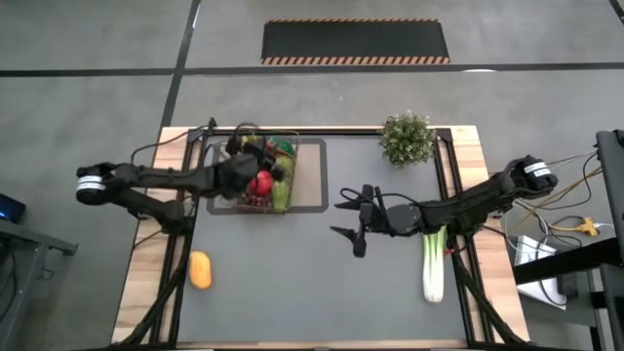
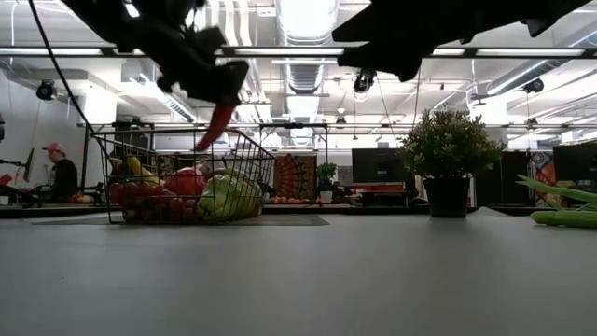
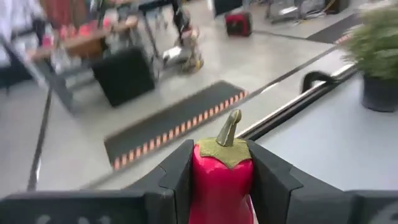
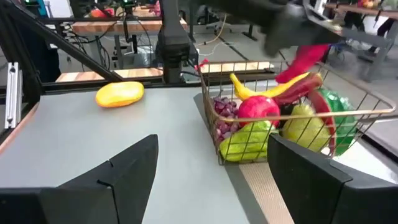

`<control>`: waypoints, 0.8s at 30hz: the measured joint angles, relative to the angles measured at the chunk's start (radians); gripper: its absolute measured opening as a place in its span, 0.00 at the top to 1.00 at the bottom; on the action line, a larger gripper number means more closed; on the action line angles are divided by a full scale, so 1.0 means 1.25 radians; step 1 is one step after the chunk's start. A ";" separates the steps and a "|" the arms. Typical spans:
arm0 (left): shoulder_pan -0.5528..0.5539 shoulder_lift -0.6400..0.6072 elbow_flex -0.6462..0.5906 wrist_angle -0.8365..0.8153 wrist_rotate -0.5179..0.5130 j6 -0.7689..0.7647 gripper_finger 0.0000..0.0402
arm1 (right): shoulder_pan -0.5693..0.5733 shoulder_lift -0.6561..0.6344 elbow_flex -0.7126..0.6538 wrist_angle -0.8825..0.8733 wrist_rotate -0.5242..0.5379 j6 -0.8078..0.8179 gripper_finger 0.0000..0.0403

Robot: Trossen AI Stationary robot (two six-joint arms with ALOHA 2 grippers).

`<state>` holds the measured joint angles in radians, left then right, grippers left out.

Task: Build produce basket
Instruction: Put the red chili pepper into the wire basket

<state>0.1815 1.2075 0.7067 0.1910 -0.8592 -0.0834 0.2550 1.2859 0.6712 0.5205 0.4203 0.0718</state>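
My left gripper (image 2: 216, 98) pinches glossy red chili (image 3: 222, 180), long axis pointing down, directly above dark wire-mesh basket (image 1: 261, 177) on left. Right gripper (image 1: 353, 227) spread, empty, mid-table.

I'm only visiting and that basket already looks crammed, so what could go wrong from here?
The left gripper holds a red chili above the basket, which is heaped with fruit; once let go, the chili may roll off the pile and over the rim.

The leek looks longer than the basket, so it could overhang or tip out.

The orange fruit lies far from the open right gripper, a long reach.
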 joint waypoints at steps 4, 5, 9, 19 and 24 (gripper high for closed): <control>0.088 0.031 0.000 -0.014 0.102 -0.106 0.74 | 0.000 0.021 0.000 0.000 0.000 0.017 0.29; 0.105 0.036 0.000 -0.013 0.120 -0.127 0.74 | 0.000 0.026 0.000 -0.001 0.000 0.020 0.29; 0.148 0.059 0.000 -0.019 0.129 -0.188 0.74 | 0.000 0.047 0.002 -0.002 0.000 0.023 0.29; 0.159 0.086 0.000 -0.013 0.117 -0.223 0.74 | 0.000 0.050 0.003 0.000 0.001 0.054 0.29; 0.159 0.085 0.000 -0.013 0.116 -0.222 0.71 | 0.000 0.050 0.003 -0.012 0.001 0.072 0.29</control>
<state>0.3805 1.3132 0.7067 0.1746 -0.7136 -0.3611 0.2546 1.3487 0.6750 0.5059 0.4210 0.1623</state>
